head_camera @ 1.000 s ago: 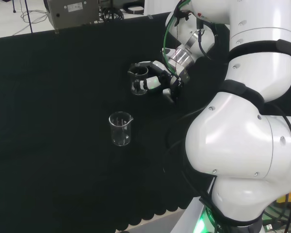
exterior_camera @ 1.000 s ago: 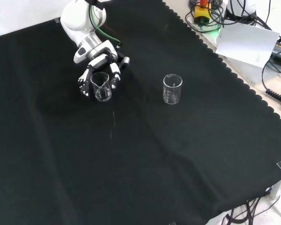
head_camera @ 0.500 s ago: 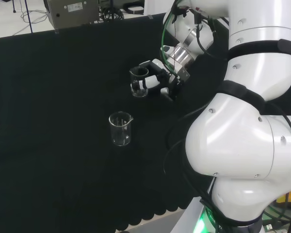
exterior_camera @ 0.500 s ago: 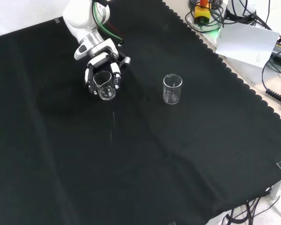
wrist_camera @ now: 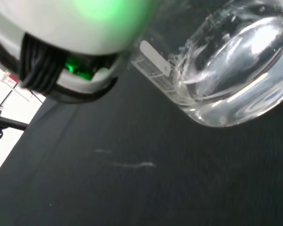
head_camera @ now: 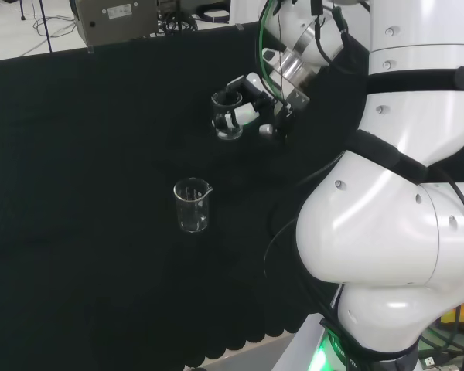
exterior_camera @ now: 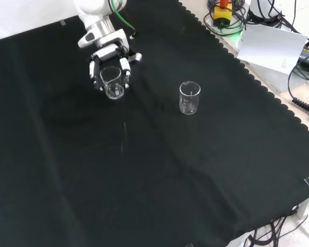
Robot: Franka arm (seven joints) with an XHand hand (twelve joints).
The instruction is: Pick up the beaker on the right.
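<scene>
Beaker (head_camera: 227, 122) with white marking patch sits clasped in robot hand (head_camera: 251, 110), above cloth (exterior_camera: 159, 170).

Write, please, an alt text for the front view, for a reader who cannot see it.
The robot's hand has its fingers curled round a clear beaker near the top left of a black cloth. A second clear beaker stands alone on the cloth to its right.
</scene>
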